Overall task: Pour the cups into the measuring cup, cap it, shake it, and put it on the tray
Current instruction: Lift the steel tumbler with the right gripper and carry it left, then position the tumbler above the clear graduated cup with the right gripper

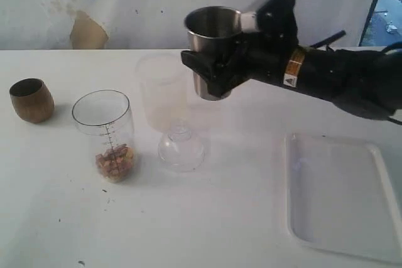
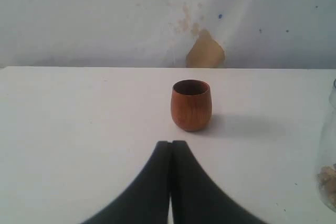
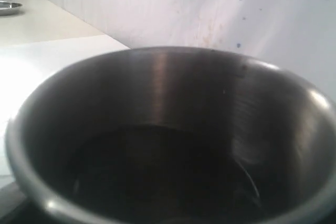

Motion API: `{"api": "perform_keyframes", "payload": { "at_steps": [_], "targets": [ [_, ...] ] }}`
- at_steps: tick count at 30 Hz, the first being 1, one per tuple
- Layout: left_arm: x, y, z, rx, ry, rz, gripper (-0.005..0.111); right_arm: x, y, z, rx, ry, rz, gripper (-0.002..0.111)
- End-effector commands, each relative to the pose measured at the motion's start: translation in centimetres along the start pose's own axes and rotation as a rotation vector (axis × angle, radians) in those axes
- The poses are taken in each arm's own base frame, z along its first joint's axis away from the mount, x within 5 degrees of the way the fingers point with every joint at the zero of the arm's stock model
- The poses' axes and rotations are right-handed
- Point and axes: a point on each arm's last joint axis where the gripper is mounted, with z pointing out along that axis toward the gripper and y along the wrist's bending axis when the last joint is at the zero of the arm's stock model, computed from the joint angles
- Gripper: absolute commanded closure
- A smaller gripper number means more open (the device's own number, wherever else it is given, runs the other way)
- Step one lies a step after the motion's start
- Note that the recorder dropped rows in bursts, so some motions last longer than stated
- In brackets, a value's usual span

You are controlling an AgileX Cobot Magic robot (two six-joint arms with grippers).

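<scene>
My right gripper (image 1: pixel 210 75) is shut on the steel tumbler (image 1: pixel 212 48) and holds it upright in the air, above and right of the measuring cup (image 1: pixel 107 133). The right wrist view is filled by the steel tumbler (image 3: pixel 173 145), dark inside; my fingers are hidden behind it. The measuring cup stands open on the table with a little brownish material at its bottom. The brown cup (image 1: pixel 31 100) stands at the far left. In the left wrist view, my left gripper (image 2: pixel 170 144) is shut and empty, a short way from the brown cup (image 2: pixel 191 104). The white tray (image 1: pixel 342 196) lies at the right.
A frosted translucent cup (image 1: pixel 162 89) stands behind the middle of the table. A clear domed lid (image 1: pixel 181 147) lies in front of it, right of the measuring cup. The measuring cup's edge (image 2: pixel 329 171) shows at the side of the left wrist view.
</scene>
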Motion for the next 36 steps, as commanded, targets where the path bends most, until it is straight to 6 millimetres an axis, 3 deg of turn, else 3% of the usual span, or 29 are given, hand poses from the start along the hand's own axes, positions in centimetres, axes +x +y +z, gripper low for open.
{"api": "perform_keyframes", "payload": {
  "at_steps": [1,6,17,23,32,36],
  "targets": [
    [0.1,-0.1,0.0,0.009,-0.008,-0.017,0.107,-3.5,1.4,2.7,0.002,-0.009,-0.037,0.108],
    [0.1,-0.1,0.0,0.009,-0.008,-0.017,0.107,-4.8,2.7,5.0,-0.016,-0.001,-0.078,0.108],
    [0.1,-0.1,0.0,0.009,-0.008,-0.017,0.107,-5.6,3.7,9.9,-0.063,-0.039,-0.103,0.108],
    [0.1,-0.1,0.0,0.009,-0.008,-0.017,0.107,-4.7,3.6,12.1,-0.086,-0.051,-0.089,0.108],
    [0.1,-0.1,0.0,0.009,-0.008,-0.017,0.107,-3.6,4.3,12.5,-0.186,-0.001,-0.254,0.108],
    [0.1,-0.1,0.0,0.009,-0.008,-0.017,0.107,-4.6,4.3,12.1,-0.190,-0.016,-0.282,0.108]
  ]
}}
